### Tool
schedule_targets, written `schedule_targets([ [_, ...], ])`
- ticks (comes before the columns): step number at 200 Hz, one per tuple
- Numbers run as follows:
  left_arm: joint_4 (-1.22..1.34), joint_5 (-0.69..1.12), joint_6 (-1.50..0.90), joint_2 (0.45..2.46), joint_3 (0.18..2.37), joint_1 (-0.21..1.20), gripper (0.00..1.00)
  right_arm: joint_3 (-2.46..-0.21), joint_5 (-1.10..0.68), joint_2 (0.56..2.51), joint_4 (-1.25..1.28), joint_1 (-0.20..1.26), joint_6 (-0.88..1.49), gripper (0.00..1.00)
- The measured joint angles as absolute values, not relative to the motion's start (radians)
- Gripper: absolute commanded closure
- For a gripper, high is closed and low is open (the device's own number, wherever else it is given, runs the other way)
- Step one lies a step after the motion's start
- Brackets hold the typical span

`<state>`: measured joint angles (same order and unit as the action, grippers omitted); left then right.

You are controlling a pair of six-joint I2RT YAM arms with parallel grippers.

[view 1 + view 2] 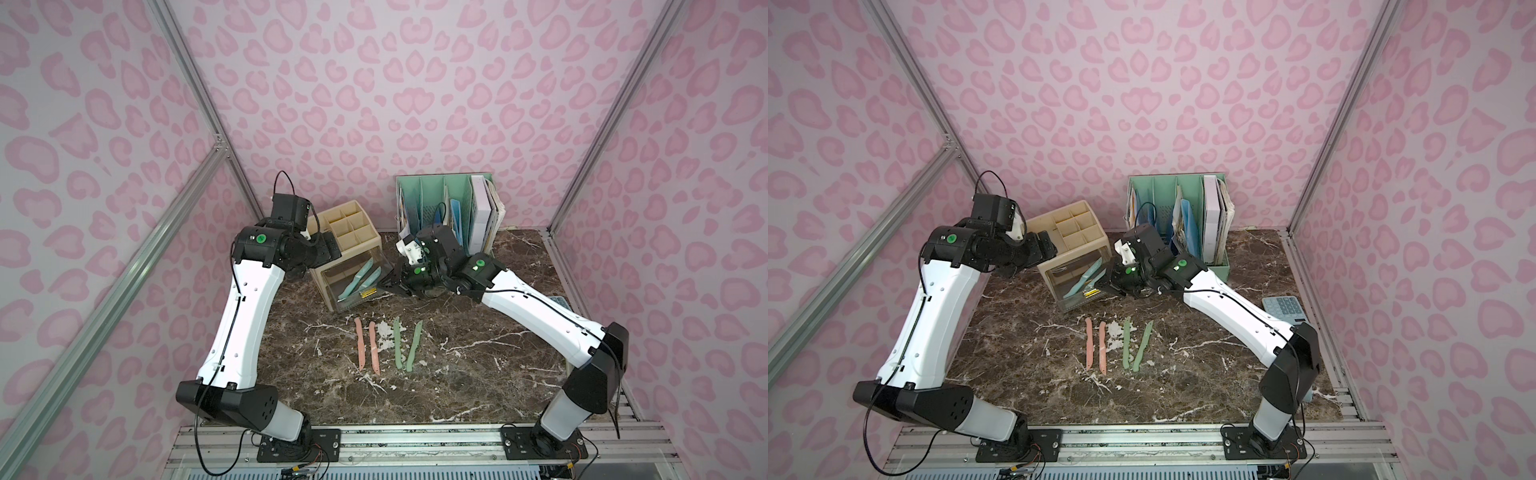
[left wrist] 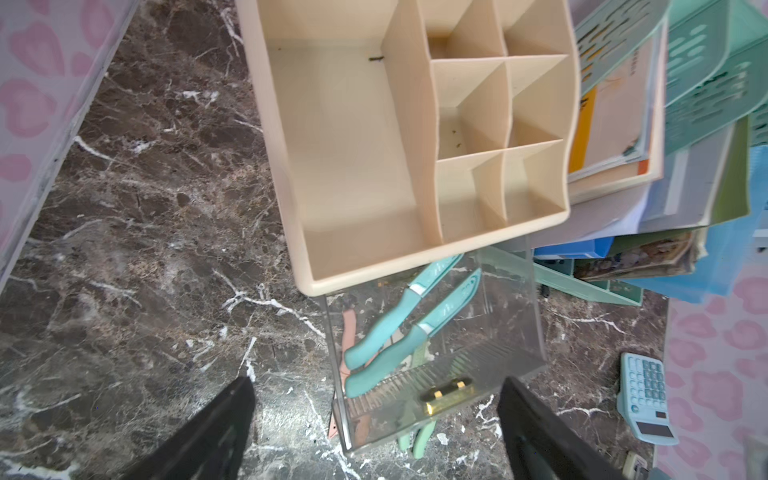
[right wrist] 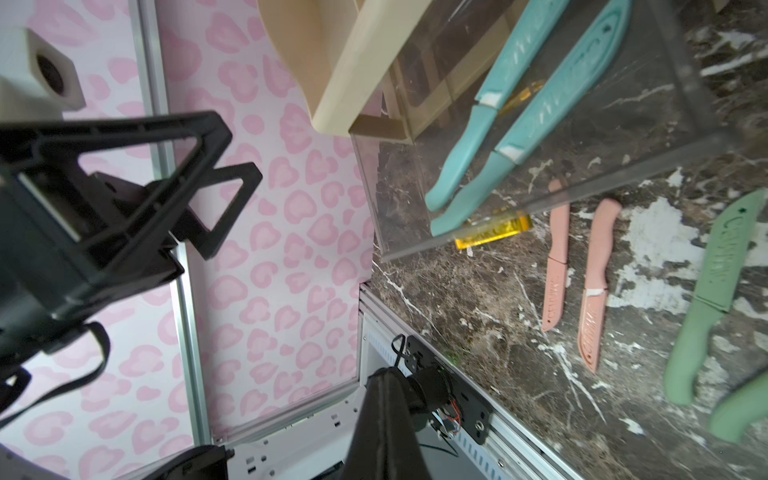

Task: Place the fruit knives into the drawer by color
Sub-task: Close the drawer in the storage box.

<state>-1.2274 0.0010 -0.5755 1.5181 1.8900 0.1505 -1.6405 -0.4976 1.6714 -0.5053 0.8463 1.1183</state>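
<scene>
Two teal knives (image 1: pixel 358 279) already in the drawer (image 1: pixel 330 291), pink pair (image 1: pixel 360 345) and green pair (image 1: pixel 397 345) on the counter (image 1: pixel 457 374). Left tool (image 2: pixel 376 382) is spread, right tool (image 1: pixel 381 286) pressed together by the drawer.

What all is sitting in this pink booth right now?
organiser: 1, beige, far side
drawer: 1, clear, pulled out of the organiser
teal knives: 2, teal, inside the drawer
pink knives: 2, salmon, on the table
green knives: 2, sage, beside the pink ones
file rack: 1, mint, far side, holding books
calculator: 1, pale blue, table's right edge
left arm: 1, white-black, jaws open by the organiser
right arm: 1, white-black, jaws shut at the drawer's front
</scene>
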Motion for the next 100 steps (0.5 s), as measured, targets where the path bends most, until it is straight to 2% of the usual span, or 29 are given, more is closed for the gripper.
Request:
schedule_targets([
  [26,-1.231,-0.009,-0.590,1.533,1.864,0.124,0.11,-1.581,-0.513,1.654,-0.508,0.842,1.076,0.99],
  [100,-1.209,0.007,-0.604,1.623,1.866,0.072,0.12,-1.492,-0.517,1.660,-0.491,0.826,0.994,1.00],
])
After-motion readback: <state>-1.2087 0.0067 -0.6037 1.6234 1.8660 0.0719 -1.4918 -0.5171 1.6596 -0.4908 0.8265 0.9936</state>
